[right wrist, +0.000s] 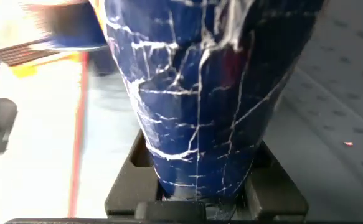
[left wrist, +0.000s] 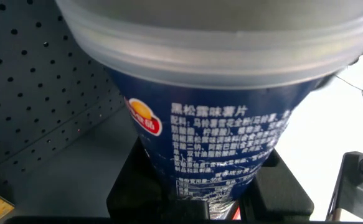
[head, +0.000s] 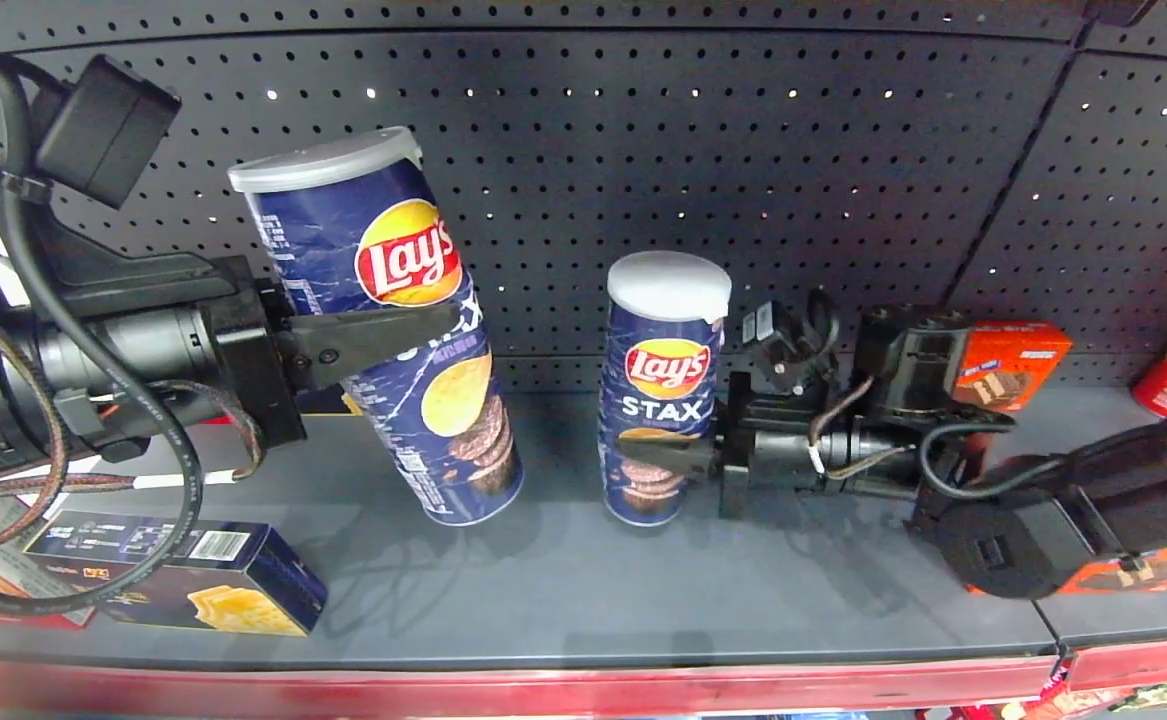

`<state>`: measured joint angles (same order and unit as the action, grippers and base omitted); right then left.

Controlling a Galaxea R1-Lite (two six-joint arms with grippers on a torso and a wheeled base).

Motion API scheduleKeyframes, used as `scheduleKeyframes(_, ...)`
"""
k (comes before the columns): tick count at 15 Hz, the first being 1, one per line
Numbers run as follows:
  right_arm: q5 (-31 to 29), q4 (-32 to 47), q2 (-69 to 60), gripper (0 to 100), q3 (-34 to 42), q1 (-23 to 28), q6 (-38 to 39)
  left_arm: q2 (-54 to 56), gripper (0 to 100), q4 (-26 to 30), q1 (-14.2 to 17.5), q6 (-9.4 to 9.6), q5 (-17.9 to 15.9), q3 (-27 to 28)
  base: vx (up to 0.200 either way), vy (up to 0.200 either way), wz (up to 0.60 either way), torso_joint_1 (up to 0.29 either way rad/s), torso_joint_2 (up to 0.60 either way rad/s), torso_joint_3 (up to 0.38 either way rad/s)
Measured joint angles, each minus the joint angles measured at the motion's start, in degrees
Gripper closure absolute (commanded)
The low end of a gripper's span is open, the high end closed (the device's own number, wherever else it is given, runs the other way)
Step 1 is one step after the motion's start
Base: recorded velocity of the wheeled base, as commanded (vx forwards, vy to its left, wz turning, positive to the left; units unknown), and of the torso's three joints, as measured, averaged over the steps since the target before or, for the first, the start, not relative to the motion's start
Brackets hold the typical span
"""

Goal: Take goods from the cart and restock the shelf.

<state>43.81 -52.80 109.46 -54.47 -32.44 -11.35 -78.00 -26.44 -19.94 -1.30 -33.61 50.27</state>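
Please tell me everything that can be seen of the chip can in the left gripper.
The chip can is a tall dark blue tube with white marble-like veins, a red and yellow logo and pictures of chips, closed by a pale grey plastic lid. It is tilted, top leaning left. The left gripper clamps its middle. Its base is at the grey shelf; contact is unclear.

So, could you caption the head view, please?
Left gripper holds a tilted chip can, right gripper an upright one.

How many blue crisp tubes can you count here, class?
2. The tilted tube is in the left tool, towards the left of the shelf; the upright tube is in the right tool, mid-shelf. More may be hidden.
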Motion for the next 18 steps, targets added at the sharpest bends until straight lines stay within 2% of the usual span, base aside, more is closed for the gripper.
scheduleKeyframes(4, -2.33, -10.56, -4.74, 100, 13.73, -3.55, -0.09, 0.52, 100, 0.09, 0.0, 0.0, 0.41, -0.33, 0.0, 0.0, 0.0, 0.0, 0.0, 0.0)
scheduleKeyframes(7, -2.6, -12.42, -5.16, 100, 18.7, -4.52, -0.24, 0.73, 100, 0.12, 0.71, 0.0, 0.39, -0.35, 0.0, 0.0, 0.0, 0.0, 0.0, 0.0)
scheduleKeyframes(12, -2.02, -16.37, -2.57, 100, 20.57, -4.33, -0.22, 0.77, 100, 0.22, 1.6, 0.0, 0.15, -0.41, 0.0, 0.0, 0.0, 0.0, 0.0, 0.0)
scheduleKeyframes(18, -1.83, -16.66, 0.44, 100, 20.21, -4.07, -0.22, 0.79, 100, 0.2, 1.67, 0.0, 0.13, -0.46, 0.0, 0.0, 0.0, 0.0, 0.0, 0.0)
